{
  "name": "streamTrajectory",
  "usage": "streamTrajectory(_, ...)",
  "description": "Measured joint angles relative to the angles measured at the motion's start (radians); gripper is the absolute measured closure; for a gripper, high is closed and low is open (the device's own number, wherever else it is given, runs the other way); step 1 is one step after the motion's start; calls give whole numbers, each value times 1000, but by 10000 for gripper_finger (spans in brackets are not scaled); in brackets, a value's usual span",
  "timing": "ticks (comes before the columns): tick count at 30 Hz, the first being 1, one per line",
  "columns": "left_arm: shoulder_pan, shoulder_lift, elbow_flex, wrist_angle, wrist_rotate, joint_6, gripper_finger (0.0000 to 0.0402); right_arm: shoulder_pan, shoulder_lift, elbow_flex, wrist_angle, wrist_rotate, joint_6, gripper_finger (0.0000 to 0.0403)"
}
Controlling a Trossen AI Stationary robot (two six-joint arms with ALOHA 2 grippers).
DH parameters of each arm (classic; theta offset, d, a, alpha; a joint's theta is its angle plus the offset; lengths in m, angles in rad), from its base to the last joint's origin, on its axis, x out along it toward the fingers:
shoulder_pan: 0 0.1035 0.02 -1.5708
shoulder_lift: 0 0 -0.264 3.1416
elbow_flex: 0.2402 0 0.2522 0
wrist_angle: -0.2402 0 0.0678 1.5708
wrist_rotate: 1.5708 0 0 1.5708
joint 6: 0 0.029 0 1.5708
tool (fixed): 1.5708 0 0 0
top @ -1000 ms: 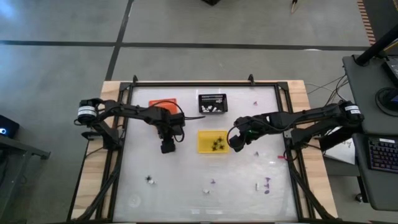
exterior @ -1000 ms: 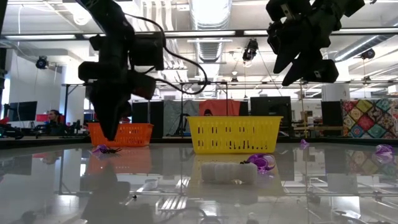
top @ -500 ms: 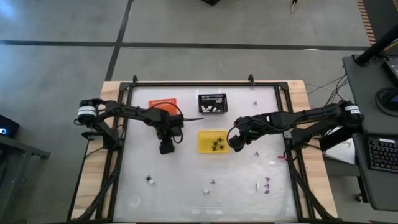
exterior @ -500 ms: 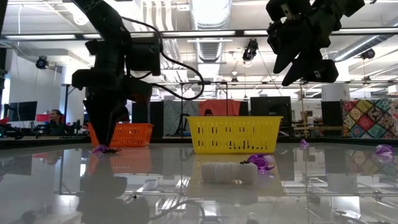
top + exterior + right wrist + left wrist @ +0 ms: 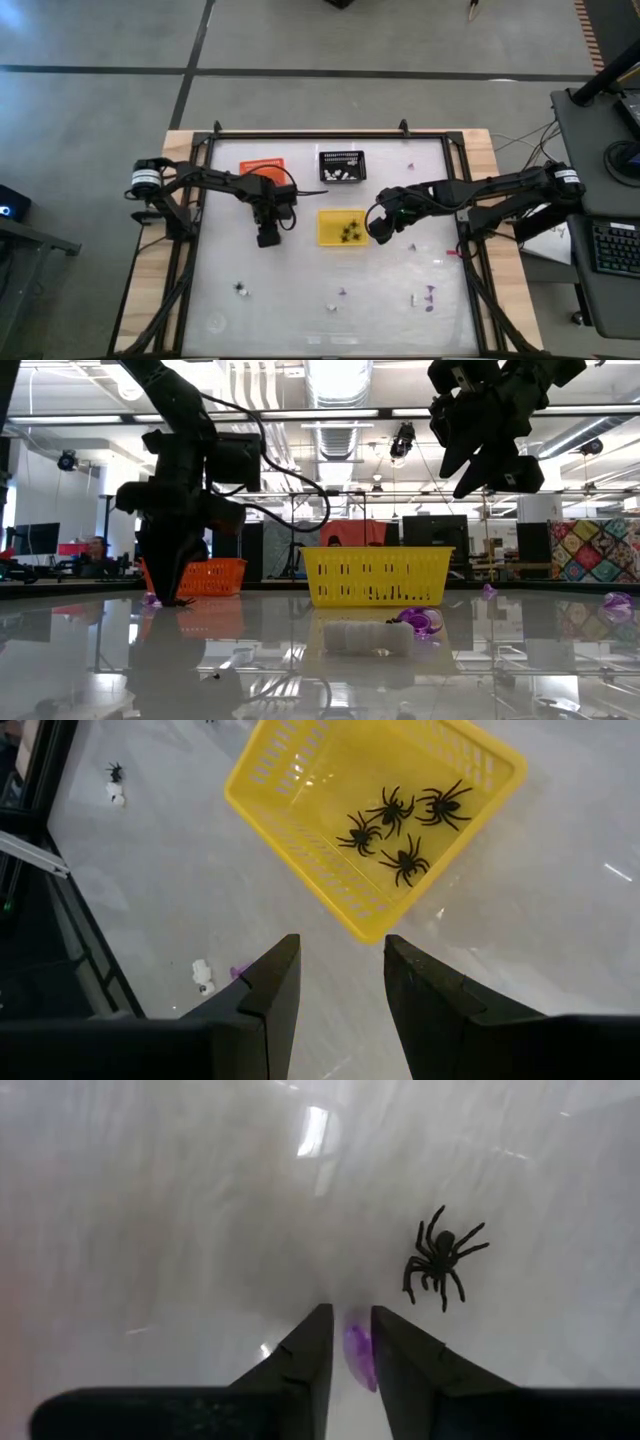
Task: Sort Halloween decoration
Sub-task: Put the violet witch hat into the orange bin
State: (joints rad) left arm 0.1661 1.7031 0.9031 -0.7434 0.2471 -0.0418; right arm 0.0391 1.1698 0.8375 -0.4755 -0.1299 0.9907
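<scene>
Down at the table, the left gripper [image 5: 349, 1342] is closing on a purple piece [image 5: 357, 1357] between its fingers, a black spider [image 5: 440, 1264] lying just beside it. Meanwhile the right gripper [image 5: 342, 975] hangs released above the yellow basket [image 5: 300, 840], where four spiders [image 5: 400, 825] sit.

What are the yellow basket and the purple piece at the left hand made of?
Yellow basket: likely moulded plastic, glossy, with slotted lattice walls. Purple piece between the left hand's fingers: probably translucent plastic, since light shows through it; too little shows to be sure.
</scene>
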Motion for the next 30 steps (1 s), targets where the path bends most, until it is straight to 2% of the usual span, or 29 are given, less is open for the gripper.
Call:
streamTrajectory(8,0,1,2,-18,-12,11,399,0,0,0,0,0,-9,268)
streamTrajectory(16,-3,7,39,-96,11,24,401,0,0,0,0,0,-24,268)
streamTrajectory(24,-1,-3,144,-175,5,86,401,0,0,0,0,0,-36,268)
streamTrajectory(30,59,-34,210,-192,-1,128,402,5,0,0,-1,0,-36,268)
